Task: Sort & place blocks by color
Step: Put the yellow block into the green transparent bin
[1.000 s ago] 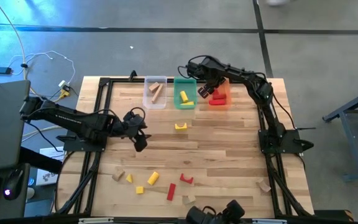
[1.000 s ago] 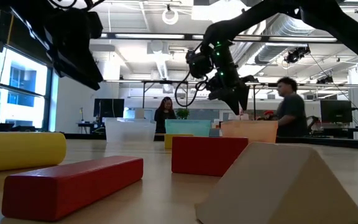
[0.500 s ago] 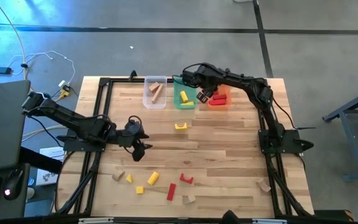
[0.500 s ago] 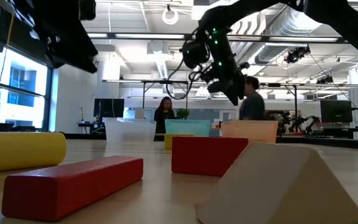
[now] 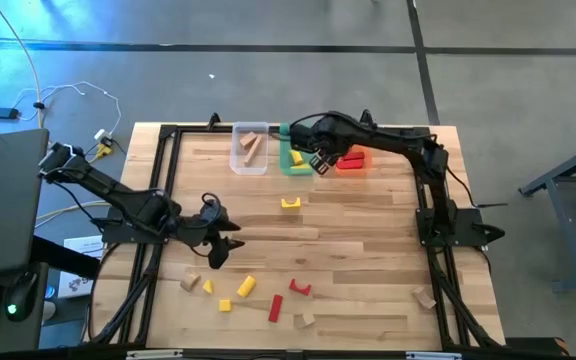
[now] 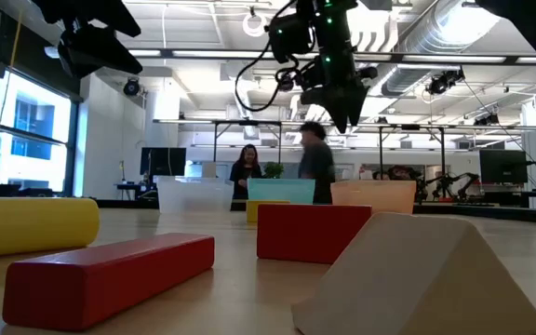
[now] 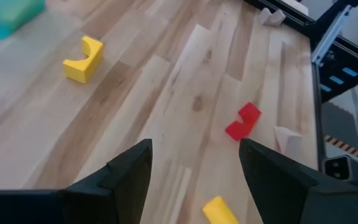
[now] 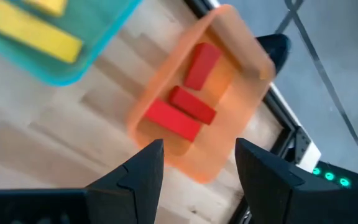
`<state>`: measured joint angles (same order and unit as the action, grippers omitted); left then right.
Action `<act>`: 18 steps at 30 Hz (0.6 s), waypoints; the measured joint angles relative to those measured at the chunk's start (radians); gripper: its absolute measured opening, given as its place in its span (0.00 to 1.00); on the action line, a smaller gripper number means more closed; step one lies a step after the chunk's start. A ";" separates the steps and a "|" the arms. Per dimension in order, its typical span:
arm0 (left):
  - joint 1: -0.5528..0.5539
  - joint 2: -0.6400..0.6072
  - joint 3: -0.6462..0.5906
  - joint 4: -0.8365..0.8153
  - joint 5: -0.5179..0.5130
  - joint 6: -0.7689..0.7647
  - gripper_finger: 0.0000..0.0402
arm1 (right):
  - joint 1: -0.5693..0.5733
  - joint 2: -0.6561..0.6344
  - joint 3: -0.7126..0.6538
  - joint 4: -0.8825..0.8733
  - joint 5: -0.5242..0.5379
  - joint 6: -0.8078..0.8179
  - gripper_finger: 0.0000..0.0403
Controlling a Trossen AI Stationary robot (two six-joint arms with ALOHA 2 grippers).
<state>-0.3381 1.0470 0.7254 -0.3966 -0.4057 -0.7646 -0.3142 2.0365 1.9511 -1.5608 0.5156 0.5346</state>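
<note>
The right gripper [image 5: 320, 163] hangs above the table's far edge, over the near rim of the green bin [image 5: 289, 163], just beside the orange bin [image 5: 360, 166]. Its fingers [image 8: 140, 168] are spread with nothing between them. Past them the right wrist view shows three red blocks [image 8: 182, 109] lying in the orange bin and yellow blocks [image 8: 33, 34] in the green bin. In the low view this gripper hangs high above the bins.

The left gripper [image 5: 218, 255] hovers over the table's left half, fingers [image 7: 129, 169] apart and empty. Ahead of it on bare wood lie a yellow arch [image 7: 82, 59], a red arch [image 7: 242, 121], a yellow cylinder [image 7: 219, 210] and a tan wedge [image 7: 289, 135].

The clear bin [image 5: 249, 150], left of the green one, holds tan blocks [image 5: 252, 146]. The yellow arch sits alone mid-table, near the bins. The rest lie scattered along the near edge: a tan piece [image 5: 189, 283], a yellow wedge [image 5: 208, 287], a yellow cube [image 5: 225, 305], the yellow cylinder, a red bar [image 5: 276, 308], the red arch and a tan wedge [image 5: 305, 320], with another tan block [image 5: 426, 297] well apart at the near right.

In the room beyond the table stand two people [image 6: 316, 172]. No writing or label can be read anywhere.
</note>
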 joint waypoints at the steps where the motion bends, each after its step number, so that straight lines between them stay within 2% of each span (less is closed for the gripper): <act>1: -0.009 0.000 0.000 0.000 -0.001 -0.009 0.56 | 0.009 0.000 0.000 0.001 -0.008 0.000 0.45; 11: -0.070 0.024 0.001 0.036 -0.008 -0.034 0.56 | 0.094 0.000 0.000 0.021 -0.013 0.008 0.45; 18: -0.068 0.041 0.001 0.042 -0.010 0.055 0.56 | 0.151 0.000 -0.001 0.020 -0.023 0.008 0.45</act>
<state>-0.4065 1.0877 0.7261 -0.3550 -0.4152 -0.7095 -0.1629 2.0369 1.9499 -1.5406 0.4921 0.5426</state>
